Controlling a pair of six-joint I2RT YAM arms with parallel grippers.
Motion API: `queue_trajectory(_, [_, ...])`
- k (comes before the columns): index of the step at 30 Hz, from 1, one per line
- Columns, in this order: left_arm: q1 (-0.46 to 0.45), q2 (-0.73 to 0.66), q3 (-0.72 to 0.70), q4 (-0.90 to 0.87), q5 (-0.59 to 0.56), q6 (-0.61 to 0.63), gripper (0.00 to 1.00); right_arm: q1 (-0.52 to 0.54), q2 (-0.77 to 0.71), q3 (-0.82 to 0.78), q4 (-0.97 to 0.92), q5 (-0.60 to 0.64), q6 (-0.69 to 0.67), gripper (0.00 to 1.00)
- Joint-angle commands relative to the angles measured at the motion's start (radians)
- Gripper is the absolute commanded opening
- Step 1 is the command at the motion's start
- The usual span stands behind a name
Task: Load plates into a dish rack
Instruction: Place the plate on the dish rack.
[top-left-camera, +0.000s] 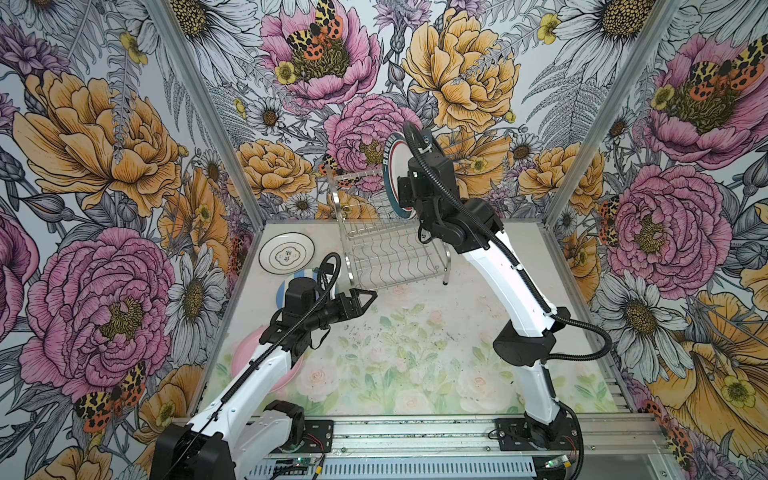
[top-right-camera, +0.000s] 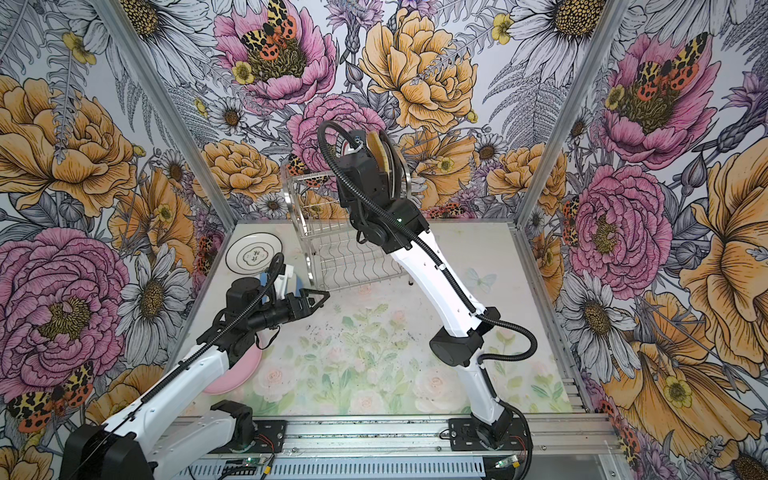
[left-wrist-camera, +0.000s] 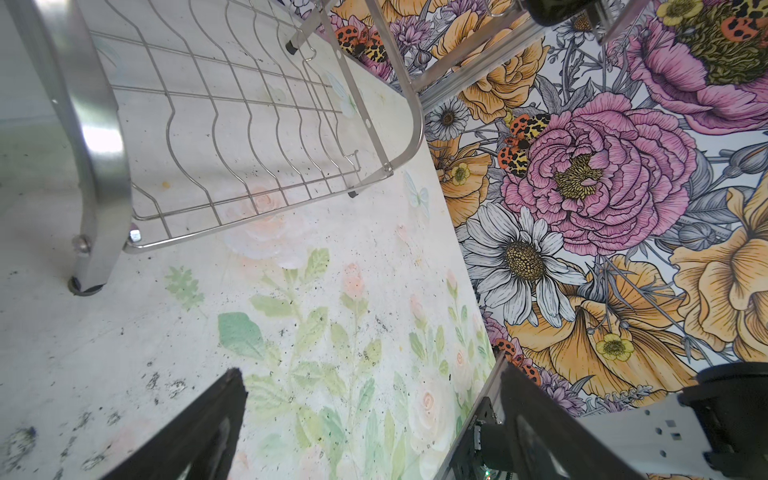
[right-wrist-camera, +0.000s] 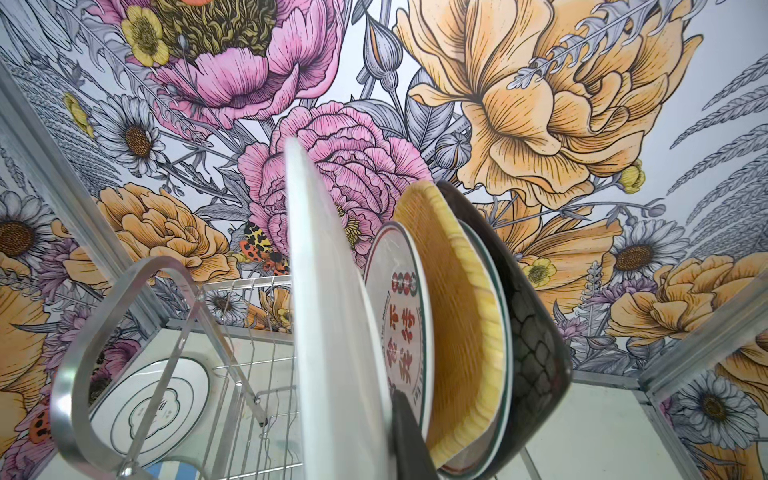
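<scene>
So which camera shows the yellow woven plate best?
Right wrist view: the yellow woven plate stands close up, its face showing. A top view shows only a sliver of it; the left wrist view, nothing.

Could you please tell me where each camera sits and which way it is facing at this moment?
Top views: high at the front, looking down and back over the table at the dish rack; left arm and right arm show.
Left wrist: low on the left arm, facing across the rack's lower shelf to the side wall; the open left gripper frames it.
Right wrist: raised beside the rack's upper tier, looking up along the held plate past the racked plates; one black finger shows.
Shared: the rack appears in every view.
</scene>
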Motion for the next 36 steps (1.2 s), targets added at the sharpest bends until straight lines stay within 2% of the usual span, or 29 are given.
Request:
queue_trajectory(1, [0.011, -0.015, -0.011, -0.012, -0.021, 0.015, 0.96, -0.026, 0.023, 0.039, 0.111, 0.039, -0.041, 0.00])
queue_trajectory(10, [0.022, -0.025, -0.013, -0.021, -0.016, 0.016, 0.97, -0.047, 0.092, 0.039, 0.166, 0.076, -0.086, 0.00])
queue_trajectory(36, [0.027, -0.022, -0.013, -0.020, -0.012, 0.015, 0.98, -0.074, 0.169, 0.016, 0.186, 0.051, -0.080, 0.00])
